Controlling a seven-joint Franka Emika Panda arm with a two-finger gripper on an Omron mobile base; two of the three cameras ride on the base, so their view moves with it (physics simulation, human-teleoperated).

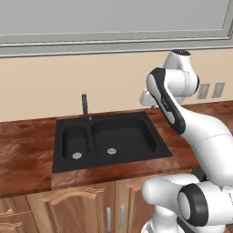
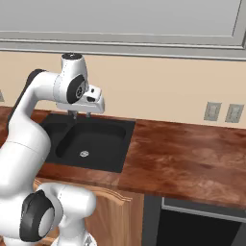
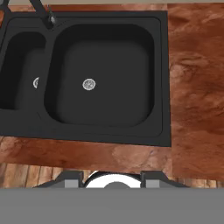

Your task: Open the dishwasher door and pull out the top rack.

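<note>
Hovering: gripper (image 2: 80, 114) hangs over the black sink (image 2: 103, 162)
Fingers: apart, holding nothing
Dishwasher door (image 2: 202, 229): shut

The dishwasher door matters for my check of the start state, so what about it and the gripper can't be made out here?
- Dishwasher door: right base view, cut off by the bottom edge; handle not clear.
- Top rack: behind the door.
- Gripper: right base view, too small to judge the finger gap above the sink.
</note>
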